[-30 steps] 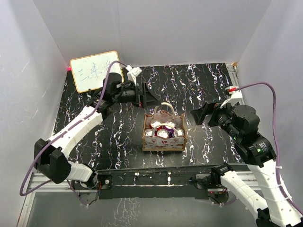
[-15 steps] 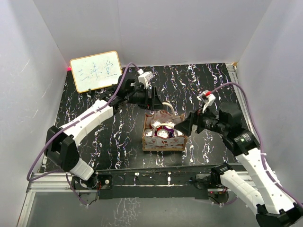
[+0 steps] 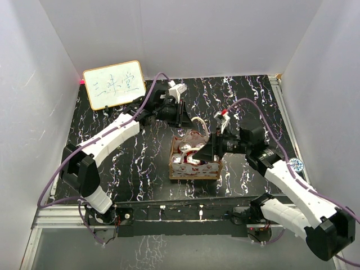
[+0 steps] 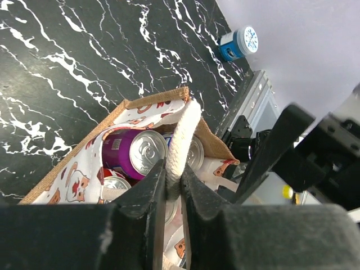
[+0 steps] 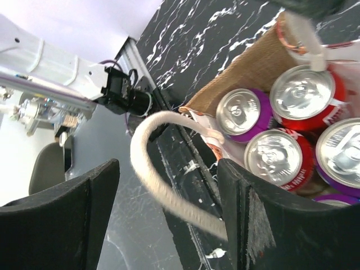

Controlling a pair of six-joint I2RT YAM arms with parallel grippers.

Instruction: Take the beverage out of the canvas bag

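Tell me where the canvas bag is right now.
In the top view the canvas bag stands at the middle of the table. The left hand pinches its far white handle; the open right hand hangs over its right side.

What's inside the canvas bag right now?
Upright drink cans fill the canvas bag: purple cans and red cans, tops showing. The right gripper covers part of the opening, so no full count; the bottom is hidden.
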